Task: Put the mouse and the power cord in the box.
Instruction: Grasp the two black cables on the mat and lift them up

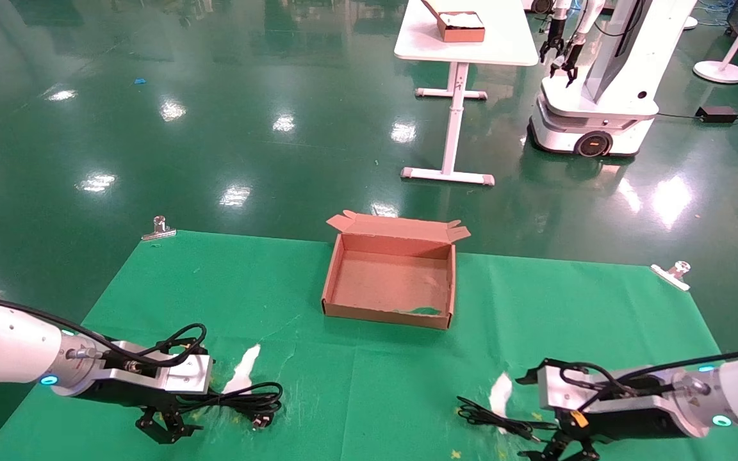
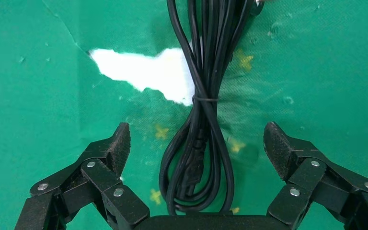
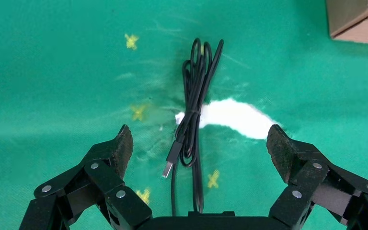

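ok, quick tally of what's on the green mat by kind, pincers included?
Cardboard box: 1
Black cable bundles: 2 (power cord, thin USB cable)
Metal clips at the mat's far corners: 2 ()
Pincers: 2 (left pincer, right pincer, both open)
Total: 7
Mouse body not in view.
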